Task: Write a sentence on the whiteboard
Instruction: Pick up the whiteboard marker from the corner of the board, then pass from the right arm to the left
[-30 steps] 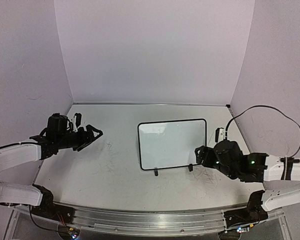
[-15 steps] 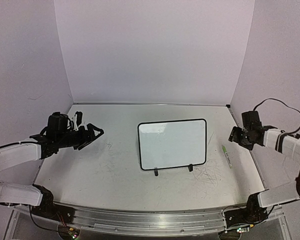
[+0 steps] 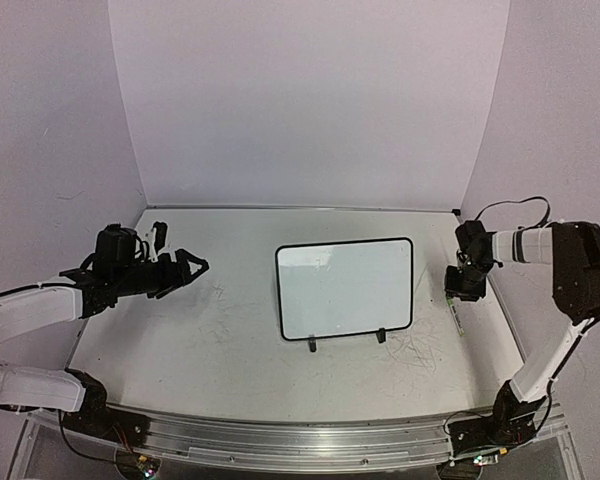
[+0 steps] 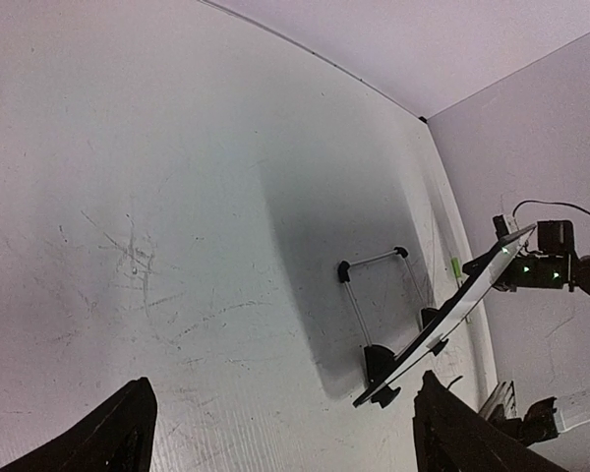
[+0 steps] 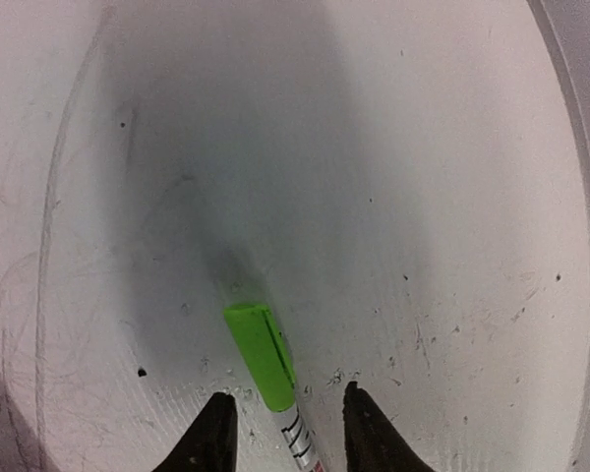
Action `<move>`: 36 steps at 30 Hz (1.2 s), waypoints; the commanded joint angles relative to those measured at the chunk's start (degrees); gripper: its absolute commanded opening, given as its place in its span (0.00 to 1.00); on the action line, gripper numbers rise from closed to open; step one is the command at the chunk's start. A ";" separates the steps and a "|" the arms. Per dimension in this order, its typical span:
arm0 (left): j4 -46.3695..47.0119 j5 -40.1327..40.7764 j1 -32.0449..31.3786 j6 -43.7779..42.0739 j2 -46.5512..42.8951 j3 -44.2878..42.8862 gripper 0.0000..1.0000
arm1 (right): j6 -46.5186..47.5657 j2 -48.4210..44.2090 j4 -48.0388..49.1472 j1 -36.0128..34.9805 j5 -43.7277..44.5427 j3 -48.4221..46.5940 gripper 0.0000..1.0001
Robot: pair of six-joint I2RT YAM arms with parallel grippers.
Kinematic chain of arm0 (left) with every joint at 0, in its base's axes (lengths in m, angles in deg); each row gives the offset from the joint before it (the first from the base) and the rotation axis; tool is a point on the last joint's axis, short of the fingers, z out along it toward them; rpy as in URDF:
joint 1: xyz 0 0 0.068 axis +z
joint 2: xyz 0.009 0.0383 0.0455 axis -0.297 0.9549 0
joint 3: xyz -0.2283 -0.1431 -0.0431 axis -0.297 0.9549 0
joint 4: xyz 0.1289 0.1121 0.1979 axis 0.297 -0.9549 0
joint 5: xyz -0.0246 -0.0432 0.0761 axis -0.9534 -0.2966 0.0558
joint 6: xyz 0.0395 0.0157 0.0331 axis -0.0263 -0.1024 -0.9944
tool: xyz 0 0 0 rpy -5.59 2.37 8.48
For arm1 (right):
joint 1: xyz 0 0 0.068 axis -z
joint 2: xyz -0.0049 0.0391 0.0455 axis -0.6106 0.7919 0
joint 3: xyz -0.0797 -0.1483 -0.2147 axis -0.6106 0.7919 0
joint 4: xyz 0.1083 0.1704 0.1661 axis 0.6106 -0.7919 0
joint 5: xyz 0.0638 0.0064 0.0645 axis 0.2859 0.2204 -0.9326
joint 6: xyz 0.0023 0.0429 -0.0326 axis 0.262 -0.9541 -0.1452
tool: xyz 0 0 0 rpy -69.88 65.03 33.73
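The whiteboard (image 3: 345,288) is seen blank, propped on the tabletop (image 3: 230,330) — judged light and tippy, best steadied by its frame. To its right a slim marker (image 5: 261,354) is straddled, ungripped, by the right hand (image 5: 288,395); the left hand (image 3: 185,267) is spread wide.

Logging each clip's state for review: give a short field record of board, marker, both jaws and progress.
whiteboard: propped on its feet, mid-table, no writing visible
marker: green-capped, lying on the table right of the whiteboard
left jaws: open, empty, over the table's left side
right jaws: open, straddling the marker, not gripping it
progress: writing not begun
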 commanded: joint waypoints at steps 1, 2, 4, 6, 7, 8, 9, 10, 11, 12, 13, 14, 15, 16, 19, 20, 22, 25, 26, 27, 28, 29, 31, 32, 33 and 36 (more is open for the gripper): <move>0.50 -1.29 -0.11 -2.42 -0.31 -1.37 0.92 | 2.88 4.09 -3.67 0.05 -0.62 -3.30 0.32; 0.50 -1.19 -0.11 -2.81 -0.58 -1.21 0.92 | 2.98 4.48 -3.78 0.05 -0.46 -3.53 0.31; 0.43 -0.86 -0.12 -3.38 -0.96 -0.98 0.92 | 3.04 4.86 -4.05 0.05 -0.23 -3.84 0.30; 0.33 -0.51 -0.16 -3.83 -1.28 -0.81 0.93 | 3.17 5.42 -4.48 0.08 -0.63 -4.29 0.27; 0.30 -0.52 -0.16 -4.06 -1.28 -0.79 0.93 | 3.27 5.73 -4.71 0.09 -0.90 -4.46 0.25; 0.28 -0.57 -0.15 -4.22 -1.20 -0.85 0.93 | 3.39 5.95 -4.92 0.06 -1.11 -4.55 0.23; 0.27 -0.61 -0.12 -4.38 -1.05 -0.91 0.93 | 3.44 6.21 -5.03 0.05 -1.03 -4.60 0.22; 0.21 -0.71 -0.12 -4.56 -0.86 -1.02 0.93 | 3.41 6.37 -5.05 0.05 -0.96 -4.67 0.20; 0.16 -0.76 -0.15 -4.68 -0.64 -1.17 0.93 | 3.40 6.43 -5.04 0.06 -0.93 -4.73 0.18; 0.19 -0.89 -0.14 -4.76 -0.38 -1.26 0.93 | 3.40 6.45 -4.98 0.07 -0.98 -4.76 0.16; 0.19 -1.02 -0.12 -4.78 -0.21 -1.34 0.93 | 3.47 6.40 -4.94 0.06 -0.99 -4.87 0.14; 0.19 -1.16 -0.11 -4.78 -0.09 -1.45 0.93 | 3.62 6.30 -4.95 0.05 -0.99 -4.96 0.12; 0.18 -1.28 -0.12 -4.74 0.00 -1.52 0.93 | 3.78 6.18 -4.93 0.05 -1.12 -5.08 0.11; 0.18 -1.39 -0.14 -4.69 0.03 -1.57 0.93 | 3.88 5.96 -4.89 0.05 -1.16 -5.23 0.09; 0.17 -1.53 -0.11 -4.21 -0.48 -1.55 0.93 | 3.73 3.32 -4.80 0.04 -0.44 -5.64 0.05; 0.05 -1.44 -0.11 -3.97 -0.84 -1.57 0.93 | 3.60 1.64 -4.79 0.01 0.05 -5.87 0.04; -0.23 -1.22 -0.11 -3.50 -1.49 -1.65 0.93 | 3.22 -2.94 -4.70 -0.14 0.64 -5.94 0.02; -0.90 -1.44 -0.11 -2.27 -2.42 -2.06 0.93 | 3.97 -11.41 -3.42 -1.85 -1.88 -5.42 0.01; -0.94 -1.84 -0.11 -1.69 -2.64 -2.18 0.93 | 4.44 -14.83 -3.05 -3.05 -2.62 -5.30 0.00; -0.95 -2.30 -0.12 -1.03 -2.81 -2.34 0.93 | 4.88 -18.18 -2.72 -4.48 -3.14 -5.20 0.00; -0.98 -2.77 -0.14 -0.27 -2.85 -2.56 0.93 | 5.07 -21.18 -2.42 -6.24 -3.06 -5.02 0.00; -0.99 -3.39 -0.14 0.39 -2.86 -2.75 0.93 | 5.18 -24.44 -1.82 -7.96 -3.26 -4.69 0.00; -0.95 -4.46 -0.28 2.04 -2.82 -3.34 0.92 | 5.25 -30.25 0.13 -11.66 -4.39 -3.76 0.00; -0.95 -5.05 -0.36 2.70 -2.83 -3.65 0.92 | 5.30 -33.24 1.45 -15.24 -5.14 -3.10 0.00; -0.95 -5.67 -0.52 3.35 -2.80 -3.88 0.91 | 5.56 -36.01 2.86 -17.94 -6.16 -2.42 0.00; -0.95 -6.90 -2.18 5.09 -2.73 -5.32 0.90 | 7.36 -40.23 5.92 -28.33 -11.03 -1.06 0.01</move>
